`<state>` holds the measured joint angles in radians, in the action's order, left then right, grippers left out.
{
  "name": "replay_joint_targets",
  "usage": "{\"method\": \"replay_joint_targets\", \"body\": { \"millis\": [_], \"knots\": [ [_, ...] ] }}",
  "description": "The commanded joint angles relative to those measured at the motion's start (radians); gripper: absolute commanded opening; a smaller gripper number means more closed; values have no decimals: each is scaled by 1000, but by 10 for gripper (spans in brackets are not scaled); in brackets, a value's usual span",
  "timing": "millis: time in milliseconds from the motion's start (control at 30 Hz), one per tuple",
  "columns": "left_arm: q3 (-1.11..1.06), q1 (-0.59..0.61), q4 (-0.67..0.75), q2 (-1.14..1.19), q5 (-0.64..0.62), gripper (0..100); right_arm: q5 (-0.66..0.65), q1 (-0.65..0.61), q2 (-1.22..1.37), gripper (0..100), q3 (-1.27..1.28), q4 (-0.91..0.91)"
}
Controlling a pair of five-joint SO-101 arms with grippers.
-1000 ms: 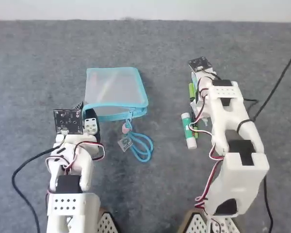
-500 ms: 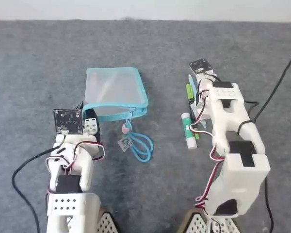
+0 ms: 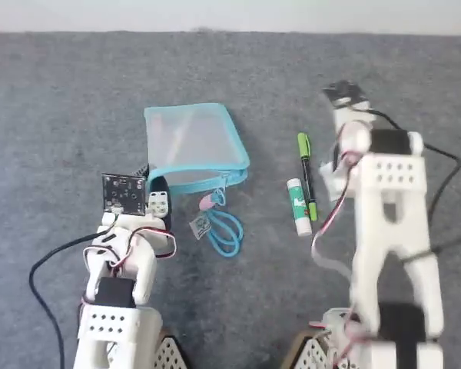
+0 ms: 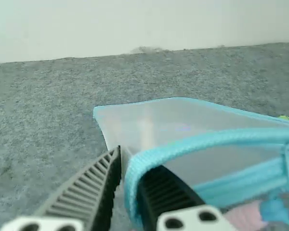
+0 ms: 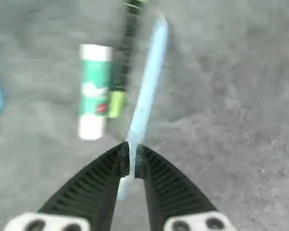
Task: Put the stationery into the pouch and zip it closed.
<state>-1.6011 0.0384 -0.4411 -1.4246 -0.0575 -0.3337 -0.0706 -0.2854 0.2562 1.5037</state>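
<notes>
1. The right gripper (image 5: 131,161) is pinched tight on the lower end of a slim light-blue pen (image 5: 147,86). The pen's far tip is too blurred to make out.
2. The left gripper (image 4: 127,159) is narrowed onto the teal edging of a flat translucent pouch (image 4: 183,130), one finger on each side. The edging partly hides the inner finger.
3. The pouch lies on grey carpet (image 3: 61,100), its contents unclear. A teal cord loop (image 3: 226,232) sits just beside its zip end.
4. A white-and-green glue stick (image 3: 298,206) and a green-and-black pen (image 3: 306,173) lie touching between the pouch and the right arm. The label print is unreadable.
</notes>
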Motion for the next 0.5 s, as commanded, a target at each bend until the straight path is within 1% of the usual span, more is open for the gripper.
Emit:
{"method": "replay_joint_targets", "body": {
  "millis": [0,67,200,367,467],
  "knots": [
    [19,-21,2,11,-11,12,3,-148,-217,7,-15,111],
    [19,-21,2,11,-11,12,6,-202,-282,7,-15,147],
    [19,-21,-3,9,-11,12,0,-213,-346,7,-6,166],
    [19,-21,-3,8,-11,12,3,-140,-302,29,133,119],
    [19,-21,-3,8,-9,12,8,-82,-236,85,279,-15]
  ]
}}
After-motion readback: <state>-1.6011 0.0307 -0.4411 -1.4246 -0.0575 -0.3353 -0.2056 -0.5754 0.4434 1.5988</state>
